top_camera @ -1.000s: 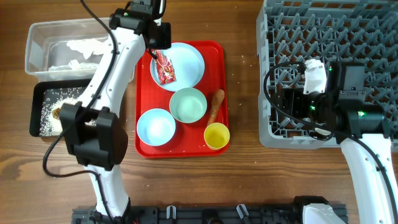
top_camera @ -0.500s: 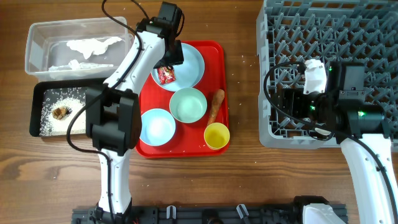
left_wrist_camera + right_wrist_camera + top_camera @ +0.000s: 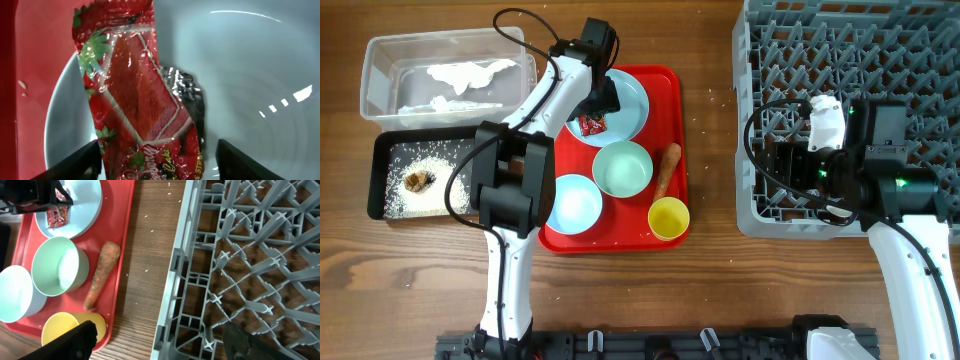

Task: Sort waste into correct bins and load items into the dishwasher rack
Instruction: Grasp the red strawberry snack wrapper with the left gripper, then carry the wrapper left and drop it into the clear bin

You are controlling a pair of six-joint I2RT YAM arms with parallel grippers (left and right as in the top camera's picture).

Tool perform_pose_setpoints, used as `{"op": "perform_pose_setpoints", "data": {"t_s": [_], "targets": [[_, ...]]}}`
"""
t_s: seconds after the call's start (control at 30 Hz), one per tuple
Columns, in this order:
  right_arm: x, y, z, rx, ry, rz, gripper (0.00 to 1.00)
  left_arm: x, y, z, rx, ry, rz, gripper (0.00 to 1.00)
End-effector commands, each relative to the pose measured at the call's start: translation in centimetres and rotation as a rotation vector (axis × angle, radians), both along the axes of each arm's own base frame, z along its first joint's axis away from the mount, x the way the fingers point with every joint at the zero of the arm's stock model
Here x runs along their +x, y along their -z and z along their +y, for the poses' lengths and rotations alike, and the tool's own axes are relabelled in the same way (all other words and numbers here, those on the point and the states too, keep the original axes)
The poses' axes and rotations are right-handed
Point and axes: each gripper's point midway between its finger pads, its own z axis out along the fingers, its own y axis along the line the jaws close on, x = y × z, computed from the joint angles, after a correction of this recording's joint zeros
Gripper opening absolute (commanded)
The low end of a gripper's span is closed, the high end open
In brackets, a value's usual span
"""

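My left gripper [image 3: 603, 100] is low over the pale blue plate [image 3: 628, 108] on the red tray. It is open, with its fingers [image 3: 157, 165] on either side of the red wrapper [image 3: 135, 100], which lies on the plate's left part [image 3: 590, 124]. The mint bowl [image 3: 622, 168], blue bowl [image 3: 570, 204], yellow cup [image 3: 668, 218] and carrot piece [image 3: 667, 168] sit on the tray. Tissue [image 3: 470, 72] lies in the clear tub [image 3: 380, 60]. Rice and a brown lump [image 3: 417, 180] lie in the black tray [image 3: 380, 160]. My right gripper [image 3: 160, 342] is open and empty over the grey rack's [image 3: 850, 50] left edge.
The flat red serving tray [image 3: 665, 85] lies mid-table between the bins and the rack. A strip of bare wood [image 3: 145, 255] with a few rice grains separates the tray from the rack. The left arm stretches from the front edge across the tray's left side.
My left gripper has moved right and down onto the plate and now straddles the red wrapper. The right arm has not moved.
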Motion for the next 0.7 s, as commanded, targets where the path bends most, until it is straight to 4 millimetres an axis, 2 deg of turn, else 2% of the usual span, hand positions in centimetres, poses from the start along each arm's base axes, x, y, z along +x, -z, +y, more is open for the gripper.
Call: {"op": "perform_pose_setpoints", "data": {"t_s": [0.0,0.07,0.1,0.23,0.33,0.43,0.57,0.63,0.67], "targets": [[0.5,-0.6,-0.1,-0.004,0.003,-0.017,0.83,-0.3,1.9,0.5,0.024,-0.022,0.029,0.58],[0.5,-0.6,-0.1,-0.004,0.002,-0.018,0.83,-0.4,2.4,0.5,0.024,-0.021,0.040,0.19],[0.5,-0.6,-0.1,-0.004,0.002,-0.018,0.83,-0.5,2.6,0.5,0.024,-0.021,0.046,0.06],[0.5,-0.6,-0.1,-0.004,0.002,-0.018,0.83,-0.7,2.6,0.2,0.012,-0.012,0.054,0.04],[0.5,-0.6,-0.1,-0.004,0.003,-0.017,0.83,-0.3,0.5,0.3,0.003,-0.017,0.026,0.04],[0.5,-0.7,-0.1,-0.004,0.002,-0.018,0.84,0.6,-3.6,0.7,-0.017,-0.030,-0.039,0.04],[0.5,-0.6,-0.1,-0.004,0.002,-0.018,0.83,2.3,-12.6,2.4,-0.063,-0.056,-0.219,0.04],[0.5,-0.6,-0.1,-0.004,0.002,-0.018,0.83,2.5,-17.0,4.4,-0.070,-0.084,-0.316,0.04],[0.5,-0.7,-0.1,-0.004,0.003,-0.018,0.83,2.5,-18.4,5.7,-0.057,-0.107,-0.347,0.04]]}}
